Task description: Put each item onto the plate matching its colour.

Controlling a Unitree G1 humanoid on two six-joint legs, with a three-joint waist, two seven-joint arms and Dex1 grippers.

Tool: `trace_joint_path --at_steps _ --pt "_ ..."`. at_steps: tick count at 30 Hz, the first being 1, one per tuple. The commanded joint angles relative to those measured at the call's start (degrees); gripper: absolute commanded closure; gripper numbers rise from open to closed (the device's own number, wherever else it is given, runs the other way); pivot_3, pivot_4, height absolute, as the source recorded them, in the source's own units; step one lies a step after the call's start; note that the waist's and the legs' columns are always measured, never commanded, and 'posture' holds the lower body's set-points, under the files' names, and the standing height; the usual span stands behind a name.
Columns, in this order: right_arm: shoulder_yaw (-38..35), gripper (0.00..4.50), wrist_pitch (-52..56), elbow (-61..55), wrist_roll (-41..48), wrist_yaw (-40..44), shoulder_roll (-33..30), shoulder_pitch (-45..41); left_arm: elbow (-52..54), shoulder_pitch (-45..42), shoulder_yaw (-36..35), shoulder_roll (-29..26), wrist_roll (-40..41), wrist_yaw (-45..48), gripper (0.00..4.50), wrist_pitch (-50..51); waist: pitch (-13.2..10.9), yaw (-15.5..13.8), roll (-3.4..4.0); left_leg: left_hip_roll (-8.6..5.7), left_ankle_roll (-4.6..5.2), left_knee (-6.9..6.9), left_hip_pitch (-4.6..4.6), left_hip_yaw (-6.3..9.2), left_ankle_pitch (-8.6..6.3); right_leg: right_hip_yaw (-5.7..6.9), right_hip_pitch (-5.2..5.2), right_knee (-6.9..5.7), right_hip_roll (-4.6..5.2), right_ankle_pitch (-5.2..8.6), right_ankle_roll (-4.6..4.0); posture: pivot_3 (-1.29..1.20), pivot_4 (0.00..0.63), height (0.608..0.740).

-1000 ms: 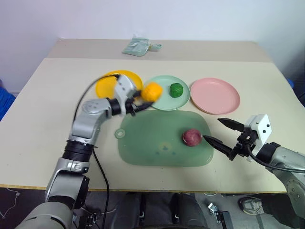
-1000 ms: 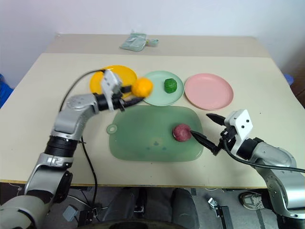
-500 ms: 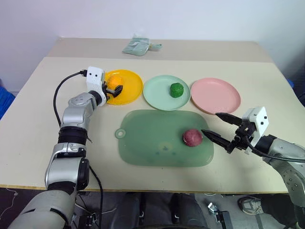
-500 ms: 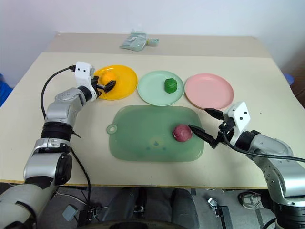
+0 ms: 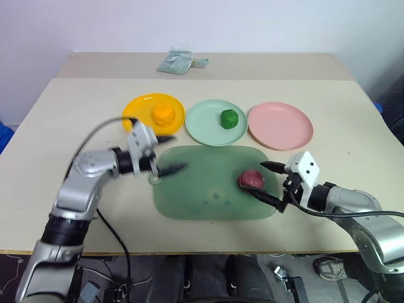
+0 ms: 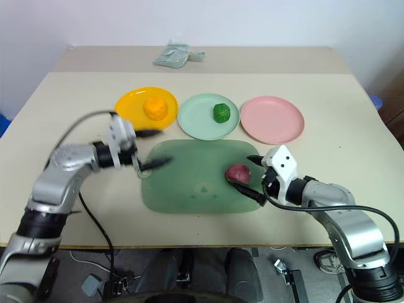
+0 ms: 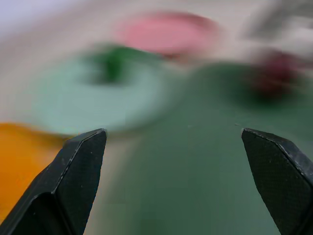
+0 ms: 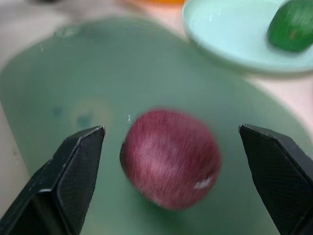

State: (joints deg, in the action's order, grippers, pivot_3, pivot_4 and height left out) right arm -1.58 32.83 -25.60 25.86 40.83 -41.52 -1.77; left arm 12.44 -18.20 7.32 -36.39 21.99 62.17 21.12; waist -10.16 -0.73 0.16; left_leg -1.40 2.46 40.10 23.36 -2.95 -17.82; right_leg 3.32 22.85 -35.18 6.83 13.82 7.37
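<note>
Nearest me, my right end effector (image 5: 267, 182) stands spread around the dark maroon-red round toy food (image 5: 250, 179) on the translucent green rounded board (image 5: 208, 183); my left end effector (image 5: 170, 153) gapes empty over the board's far-left corner. Beyond, on the beige counter (image 5: 63, 120), the smooth orange toy (image 5: 163, 113) sits on the yellow plastic plate (image 5: 140, 107), the bumpy green toy (image 5: 228, 118) on the mint plate (image 5: 205, 120), beside the pink plate (image 5: 280, 125).

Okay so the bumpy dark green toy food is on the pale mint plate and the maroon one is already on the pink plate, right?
Not quite. The left eye view shows the dark maroon-red round toy food lying on the big translucent green board, not the pink round plastic plate. The rest holds.
</note>
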Motion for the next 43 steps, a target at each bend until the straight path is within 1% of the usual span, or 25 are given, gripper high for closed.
trace_joint_path --at_steps 1,3,4,5,8,12,14,16,18,20,21,24,27,29,30,32,34,37,40,43 --pt "-0.25 0.9 -1.52 0.69 -1.27 0.12 0.32 -1.29 5.19 0.92 1.11 -0.48 1.94 1.26 0.0 1.34 0.0 -0.06 0.0 0.0 0.0 0.0 0.0 0.01 0.0 0.0 0.0 0.0 0.0 0.0 0.0 0.0 0.15 0.74" --pt "-0.93 1.78 -1.62 0.48 -1.02 0.09 0.47 -1.96 6.09 1.26 0.95 -0.02 2.72 0.89 0.0 2.23 0.0 -0.04 0.0 0.0 0.01 0.0 0.0 0.01 0.0 -0.01 0.0 -0.01 0.0 0.0 0.0 0.0 0.15 0.74" --pt "-1.11 2.07 -1.69 0.42 -0.99 0.05 0.48 -2.17 6.34 1.32 0.93 0.09 2.94 0.74 0.0 2.47 0.01 0.0 0.01 0.0 0.01 0.0 0.0 0.01 0.0 -0.01 0.0 -0.01 0.0 0.0 0.0 0.0 0.15 0.74" --pt "-1.32 2.22 -1.99 0.42 -1.03 -0.03 0.53 -2.43 6.55 1.34 0.94 0.21 3.04 0.57 0.0 2.7 0.0 -0.01 0.01 0.0 0.02 0.0 0.0 0.0 0.0 -0.02 0.0 0.0 0.0 0.0 0.0 0.0 0.15 0.74" --pt "-3.88 2.25 -1.57 1.92 0.78 -3.32 3.77 -6.18 7.22 1.73 1.15 0.59 3.12 -0.09 0.0 2.9 0.0 0.02 0.01 0.0 0.03 0.0 0.0 0.0 0.0 -0.02 0.01 0.0 -0.01 0.0 0.0 0.0 0.15 0.74" --pt "-3.22 2.25 -3.8 21.31 -12.44 -19.28 8.12 -19.98 8.81 2.62 1.03 2.54 3.28 -3.12 0.0 3.4 0.01 0.2 0.01 -0.02 0.02 0.01 -0.01 -0.07 0.0 -0.06 0.04 -0.02 -0.01 -0.02 -0.01 0.0 0.15 0.74" --pt "-2.72 2.25 -5.14 30.33 -15.83 -23.73 9.84 -25.19 9.71 3.12 1.23 3.15 3.1 -4.24 0.0 3.85 0.01 -0.08 0.01 -0.02 0.01 0.0 0.0 -0.02 0.01 -0.04 0.07 -0.06 -0.02 -0.01 -0.03 0.0 0.15 0.74" --pt "-3.0 2.25 -7.71 37.31 -17.15 -25.37 11.5 -28.83 10.61 3.51 1.68 3.63 2.92 -5.31 0.0 4.19 0.02 0.05 0.03 -0.01 -0.02 -0.08 0.05 -0.02 0.03 -0.04 0.16 -0.05 -0.05 0.01 -0.05 0.0 0.15 0.74" --pt "-3.32 1.21 -9.88 42.06 -17.58 -25.19 12.48 -31.1 11.25 3.74 2.03 4.14 2.58 -6.55 0.0 4.29 0.01 0.1 0.04 -0.02 -0.02 -0.16 0.12 -0.04 0.03 -0.03 0.21 -0.04 -0.05 0.01 -0.05 0.0 0.15 0.74" --pt "-3.48 0.37 -13.04 43.65 -17.96 -24.59 12.86 -32.27 11.64 4.06 1.96 4.65 2.35 -8.0 0.0 4.53 0.0 0.27 0.05 -0.02 -0.01 -0.19 0.12 -0.1 0.03 -0.04 0.2 -0.04 -0.06 0.01 -0.04 0.0 0.15 0.74" --pt "-3.62 0.04 -15.08 43.09 -18.12 -24.16 12.86 -32.29 11.52 4.24 1.53 4.98 2.02 -8.99 0.0 4.13 -0.01 0.27 0.07 -0.02 -0.01 -0.18 0.12 -0.11 0.04 -0.04 0.2 -0.05 -0.06 0.01 -0.03 0.0 0.15 0.74" --pt "-4.06 0.04 -21.81 39.67 -18.21 -21.01 11.35 -30.58 8.55 3.46 -1.13 7.11 -0.56 -14.99 0.0 1.75 -0.02 0.3 0.1 -0.01 -0.01 -0.14 0.11 -0.09 0.04 -0.04 0.2 -0.04 -0.06 0.01 -0.03 0.0 0.15 0.74" --pt "-6.74 0.04 -23.87 33.52 -12.24 -11.93 9.13 -26.2 2.31 2.06 -6.15 8.52 -5.82 -24.24 0.0 -1.64 -0.02 -0.02 0.11 0.0 -0.02 -0.1 0.11 -0.07 0.04 -0.04 0.2 -0.05 -0.08 0.01 -0.02 0.0 0.15 0.74" --pt "-8.24 0.04 -22.27 27.92 -7.68 -3.63 5.5 -20.14 -2.3 2.7 -10.8 7.32 -9.71 -30.43 0.0 -4.09 -0.01 -0.06 0.09 0.0 -0.01 -0.1 0.1 -0.04 0.04 -0.01 0.15 -0.04 -0.08 0.01 -0.02 0.0 0.15 0.74" --pt "-8.89 0.04 -21.97 26.11 -6.38 -0.21 3.51 -17.23 -4.0 3.3 -13.4 6.88 -10.31 -32.45 0.0 -4.89 -0.01 -0.09 0.1 0.0 0.0 -0.1 0.1 -0.03 0.03 -0.01 0.13 -0.04 -0.08 0.01 -0.02 0.0 0.15 0.74" --pt "-11.33 0.04 -20.27 24.04 -3.64 4.29 0.26 -11.77 -5.73 5.98 -19.81 6.49 -7.86 -33.73 0.0 -5.57 -0.01 0.1 0.09 0.0 0.05 -0.13 0.1 -0.01 0.0 0.02 0.08 -0.04 -0.08 0.01 -0.01 0.0 0.15 0.74" --pt "-14.44 0.04 -18.44 23.86 -1.19 6.21 -1.57 -7.95 -6.46 9.58 -24.62 5.56 -6.23 -33.37 0.0 -6.25 -0.01 0.37 0.09 0.01 0.11 -0.13 0.09 -0.1 -0.03 0.01 0.09 -0.03 -0.04 0.0 0.0 0.0 0.15 0.74" --pt "-17.79 0.04 -17.34 24.82 0.12 8.31 -3.33 -3.32 -6.66 16.44 -29.66 3.38 -5.37 -31.09 0.0 -7.4 0.0 0.49 0.11 0.02 0.1 -0.1 0.01 -0.14 -0.03 -0.01 0.08 0.03 0.01 0.0 -0.01 0.0 0.15 0.74" --pt "-19.02 0.04 -17.36 26.87 -0.2 9.18 -4.01 -2.11 -4.79 21.62 -32.21 2.66 -4.68 -30.42 0.0 -7.5 0.0 0.42 0.1 0.06 0.07 -0.1 -0.03 -0.13 -0.04 -0.03 0.06 0.02 0.03 0.0 -0.02 0.0 0.15 0.74" --pt "-18.4 0.04 -18.04 29.55 -1.01 9.73 -3.95 -4.08 -3.04 25.01 -34.06 2.71 -4.33 -31.02 0.0 -6.89 0.0 0.11 0.1 0.04 0.06 -0.1 -0.04 -0.08 -0.06 -0.04 0.05 0.01 0.19 0.0 -0.04 0.0 0.15 0.74"
